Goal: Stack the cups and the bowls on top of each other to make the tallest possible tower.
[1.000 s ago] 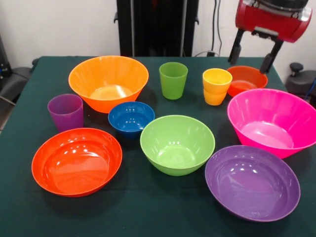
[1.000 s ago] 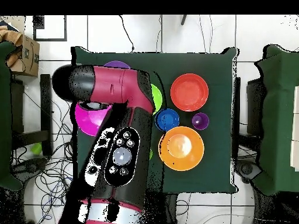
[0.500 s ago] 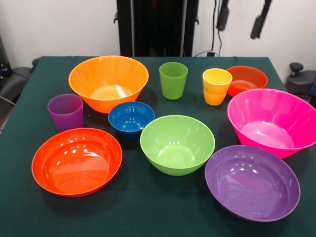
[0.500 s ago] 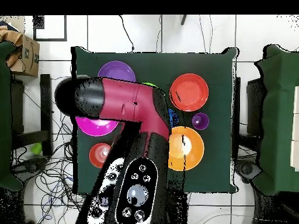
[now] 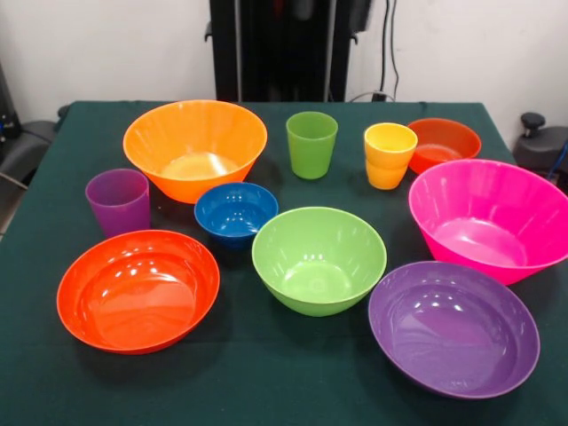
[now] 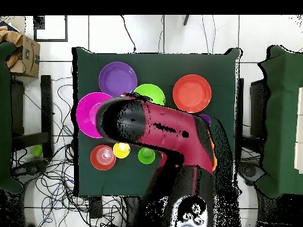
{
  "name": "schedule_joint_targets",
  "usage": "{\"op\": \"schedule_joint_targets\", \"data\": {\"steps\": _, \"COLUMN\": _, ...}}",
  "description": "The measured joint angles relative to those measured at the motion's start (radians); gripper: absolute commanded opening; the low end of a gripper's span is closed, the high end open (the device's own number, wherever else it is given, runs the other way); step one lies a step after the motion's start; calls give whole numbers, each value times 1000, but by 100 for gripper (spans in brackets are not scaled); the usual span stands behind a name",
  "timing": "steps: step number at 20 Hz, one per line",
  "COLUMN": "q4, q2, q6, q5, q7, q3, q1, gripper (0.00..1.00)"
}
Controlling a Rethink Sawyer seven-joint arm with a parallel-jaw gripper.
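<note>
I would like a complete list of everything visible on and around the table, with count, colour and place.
Table: one, dark green cloth.
Large bowls: five; orange far left, red-orange near left, lime green centre, pink right, purple near right.
Small bowls: two; blue centre-left, red-orange far right.
Cups: three upright; purple left, green far centre, yellow-orange beside the small red-orange bowl.
Arm: one, red and black, overhead view; pincer's fingertips just visible at the front view's top edge.

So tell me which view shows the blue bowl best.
The front view: the blue bowl sits fully exposed between the orange bowl and the lime green bowl, rim and inside visible. In the overhead view the arm covers that spot, so the bowl cannot be made out.
</note>
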Motion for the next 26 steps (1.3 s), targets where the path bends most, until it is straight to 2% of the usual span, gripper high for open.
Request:
{"op": "schedule_joint_targets", "data": {"steps": 1, "q4": 12, "q2": -1, "q6": -29, "q5": -25, "q7": 0, "q3": 9, "q1": -29, "gripper": 100}}
{"op": "schedule_joint_targets", "data": {"steps": 8, "q4": 25, "q2": 27, "q6": -99, "q5": -72, "q7": 0, "q3": 56, "q1": -61, "gripper": 100}}
{"op": "schedule_joint_targets", "data": {"steps": 17, "q4": 25, "q2": 98, "q6": -99, "q5": -79, "q7": 0, "q3": 132, "q1": -20, "gripper": 100}}
{"op": "schedule_joint_targets", "data": {"steps": 26, "q4": 25, "q2": 170, "q6": -102, "q5": -70, "q7": 0, "q3": 151, "q1": 27, "gripper": 100}}
